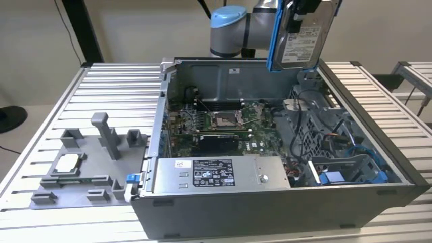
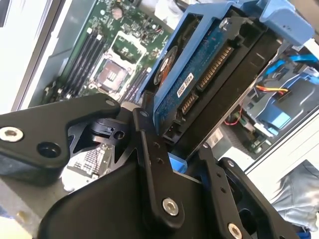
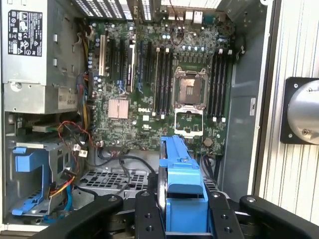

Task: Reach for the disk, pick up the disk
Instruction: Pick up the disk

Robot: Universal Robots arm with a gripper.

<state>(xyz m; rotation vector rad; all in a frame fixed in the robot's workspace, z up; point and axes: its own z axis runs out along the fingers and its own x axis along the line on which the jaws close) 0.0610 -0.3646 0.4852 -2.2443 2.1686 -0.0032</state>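
The disk (image 1: 302, 36) hangs upright in the air above the back right corner of the open computer case (image 1: 270, 207). Its white label faces the exterior view and a blue rail runs down its edge. My gripper (image 1: 307, 7) is shut on the disk from above. In the second wrist view the black fingers (image 2: 149, 149) clamp both flat faces of the disk (image 2: 209, 74), whose connector end and blue circuit board show. In the first wrist view the disk (image 3: 182, 174) stands edge-on between the fingers (image 3: 147, 216), with the motherboard far below.
Inside the case lie the motherboard (image 1: 216, 121), the grey power supply box (image 1: 216, 174) at the front, and a blue drive bay (image 1: 351, 172) with cables at the exterior view's right. A grey fixture (image 1: 88, 162) holding a small chip sits on the slatted table to the exterior view's left.
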